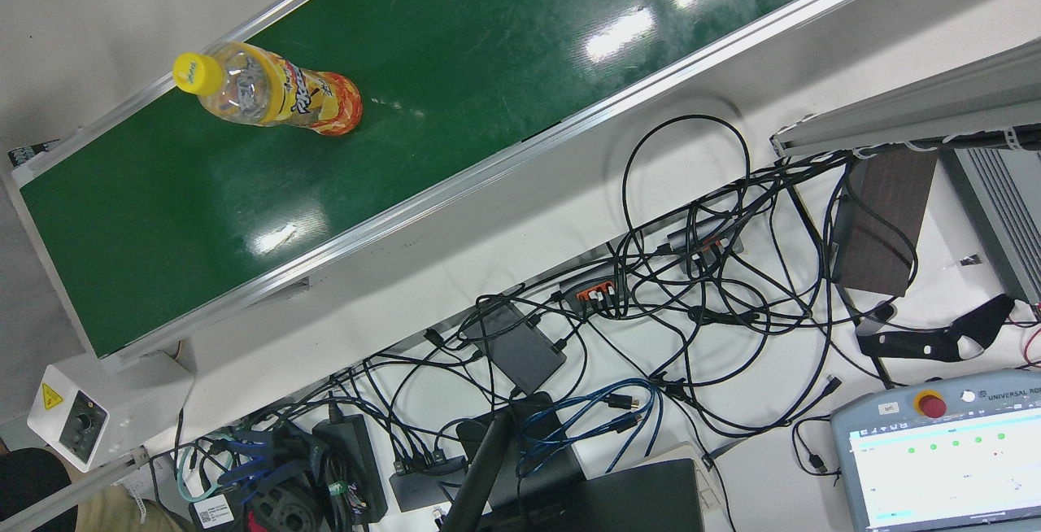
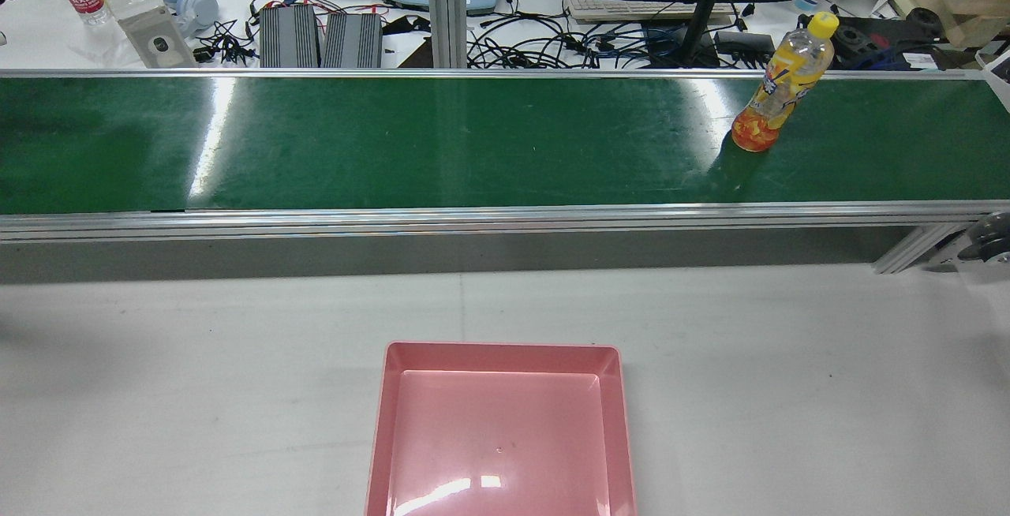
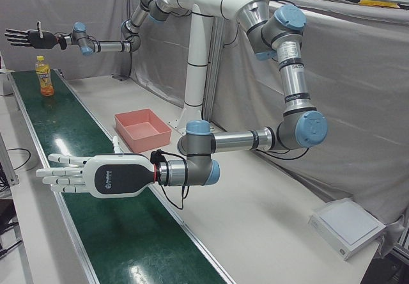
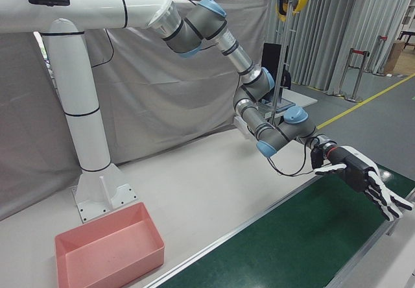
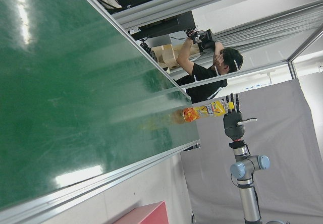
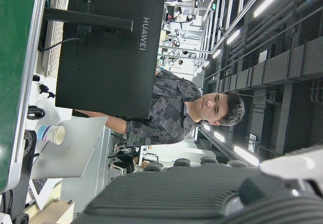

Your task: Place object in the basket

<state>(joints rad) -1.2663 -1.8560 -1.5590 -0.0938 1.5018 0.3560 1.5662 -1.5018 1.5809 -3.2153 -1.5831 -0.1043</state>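
Green conveyor belt is seen running across the station in the rear view, between a cluttered operators' desk beyond it and a grey table on its near side. At the belt's left stretch, the left hand is held flat above the green surface with fingers spread and nothing grasped, apparently in waiting. On the near side of the belt, around its midpoint, the pink basket is set empty, probably so that either arm can reach it. Toward the belt's right end, a juice bottle is stood upright on the belt: clear plastic with a yellow cap and an orange-and-yellow label. Above the belt near that end, the right hand is held open too, fingers splayed and apart from the bottle, judged ready for a grasp.
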